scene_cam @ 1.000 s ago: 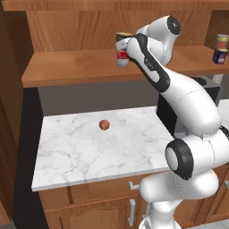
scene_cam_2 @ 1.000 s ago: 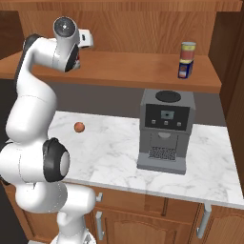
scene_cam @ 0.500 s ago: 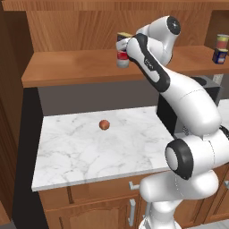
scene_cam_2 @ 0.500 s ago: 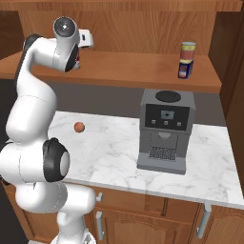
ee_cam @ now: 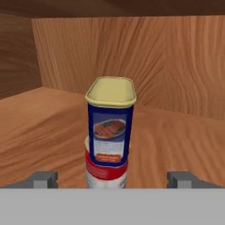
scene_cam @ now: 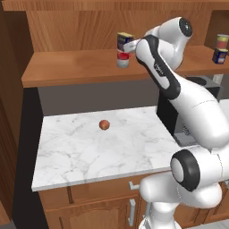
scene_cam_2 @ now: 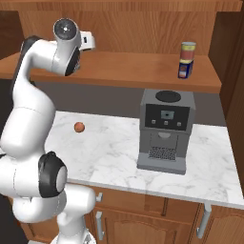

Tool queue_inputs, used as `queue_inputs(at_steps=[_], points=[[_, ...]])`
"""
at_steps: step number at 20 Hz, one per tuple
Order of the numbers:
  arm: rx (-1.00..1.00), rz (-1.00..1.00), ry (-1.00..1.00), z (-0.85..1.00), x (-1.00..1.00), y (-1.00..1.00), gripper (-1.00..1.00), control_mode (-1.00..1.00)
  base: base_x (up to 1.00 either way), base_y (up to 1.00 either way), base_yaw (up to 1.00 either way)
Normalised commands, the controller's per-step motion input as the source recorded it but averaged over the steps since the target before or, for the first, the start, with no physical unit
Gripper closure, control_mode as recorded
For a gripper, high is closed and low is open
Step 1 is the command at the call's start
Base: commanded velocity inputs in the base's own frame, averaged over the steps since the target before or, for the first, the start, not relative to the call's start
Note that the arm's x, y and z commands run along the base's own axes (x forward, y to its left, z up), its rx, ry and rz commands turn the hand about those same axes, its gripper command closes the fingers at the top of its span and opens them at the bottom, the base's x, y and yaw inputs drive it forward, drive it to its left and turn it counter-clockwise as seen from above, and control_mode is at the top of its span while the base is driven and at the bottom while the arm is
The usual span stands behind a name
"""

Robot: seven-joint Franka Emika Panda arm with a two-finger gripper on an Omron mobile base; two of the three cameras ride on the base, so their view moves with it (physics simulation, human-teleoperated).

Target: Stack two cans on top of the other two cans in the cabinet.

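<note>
In the hand view a dark blue can with a yellow top stands upright on a red-and-white can on the cabinet shelf. My gripper is open, one fingertip on each side of the stack and apart from it. In the left base view the same blue can and red-and-white can stand just left of the gripper. At the cabinet's right end a red and yellowish can sits on another dark blue can.
A small orange-brown ball lies on the white marble counter below the shelf. A grey coffee machine stands on the counter's right part, under the right-hand stack. The cabinet's back panel is close behind the left stack.
The fingers have spread wide and let go of the blue can, which stays on the red-and-white can. The arm has drawn back from the stack.
</note>
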Motion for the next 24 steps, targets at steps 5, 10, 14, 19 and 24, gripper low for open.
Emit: queue_inputs(at_steps=[5, 10, 14, 19, 24], points=[[0.0, -0.01, -0.09, -0.12, -0.63, -0.21, -1.0, -1.0, 0.0, 0.0, 0.0], [0.0, -0.09, 0.0, -0.04, -0.77, -0.13, -1.0, -1.0, 0.0, 0.0, 0.0], [0.0, -0.12, 0.0, -0.04, -0.85, -0.1, -1.0, -1.0, 0.0, 0.0, 0.0], [0.0, -0.12, 0.0, -0.05, -0.89, -0.08, -1.0, -1.0, 0.0, 0.0, 0.0], [0.0, -0.09, 0.0, -0.19, -0.88, -0.14, -1.0, -1.0, 0.0, 0.0, 0.0]])
